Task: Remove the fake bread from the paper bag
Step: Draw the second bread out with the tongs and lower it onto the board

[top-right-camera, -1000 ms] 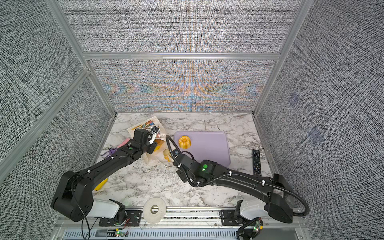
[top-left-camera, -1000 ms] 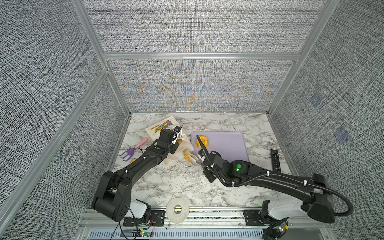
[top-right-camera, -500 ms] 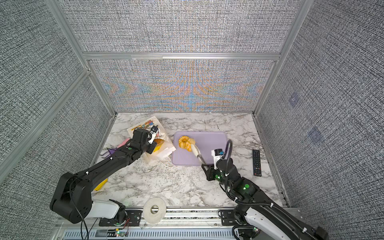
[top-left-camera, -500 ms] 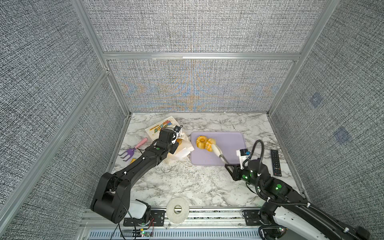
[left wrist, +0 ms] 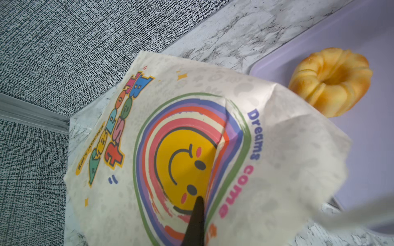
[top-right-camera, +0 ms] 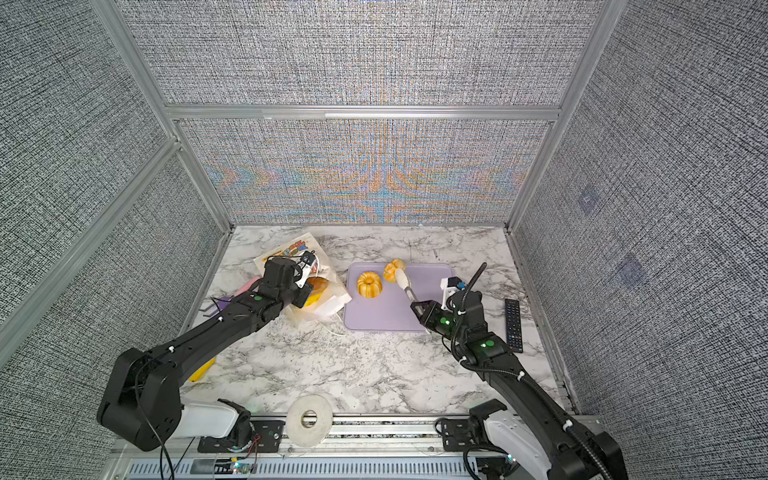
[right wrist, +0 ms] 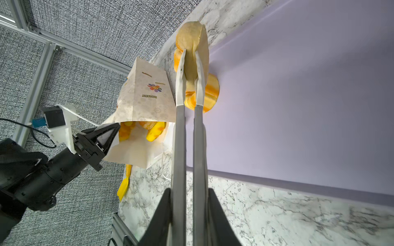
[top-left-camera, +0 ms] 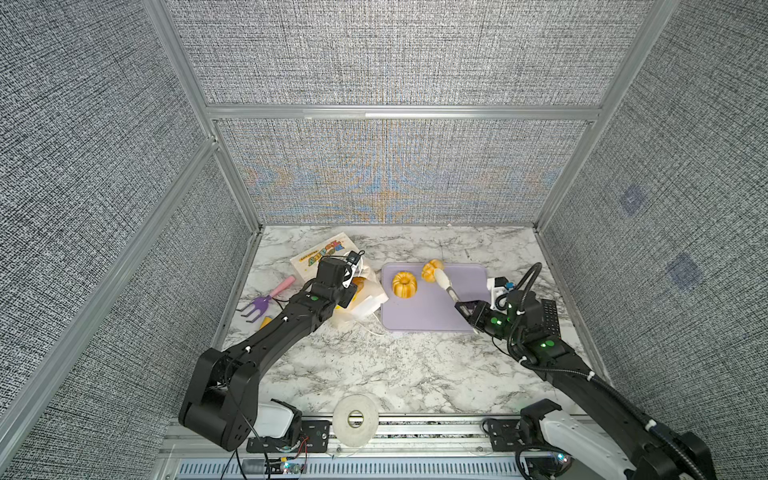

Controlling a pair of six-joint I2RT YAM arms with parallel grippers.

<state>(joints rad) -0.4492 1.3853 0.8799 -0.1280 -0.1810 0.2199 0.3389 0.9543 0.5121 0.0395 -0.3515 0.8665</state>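
Since a second earlier, the right gripper [top-left-camera: 466, 309] had swung away from the paper bag [top-left-camera: 322, 257], back across to the tray's near right corner, taking the tongs [top-left-camera: 451, 293] and a bun with it; the left arm and the bag had stayed put.

At far left on the tabletop [top-left-camera: 374, 374] lay one purple toy rake [top-left-camera: 257, 303] and one yellow toy shovel [top-right-camera: 202, 368]. Next came the left gripper [right wrist: 113, 130], its jaws clenched on the upper lip of the bag's mouth; the single bag lay on its side, print upward, and three golden pieces of fake bread [right wrist: 156, 132] showed inside the mouth, any more being hidden. Just right of the bag sat one lavender tray [top-left-camera: 424, 316]; on it lay one fluted ring bun [top-left-camera: 404, 284]. A second bun [top-left-camera: 430, 270] was pinched in the tongs' white tips at the tray's far edge; whether it touched the tray could not be told. The right jaws were clamped on the tongs' handles. One tape roll [top-left-camera: 355, 419] lay at the front, and one black remote [top-left-camera: 550, 316] at far right.
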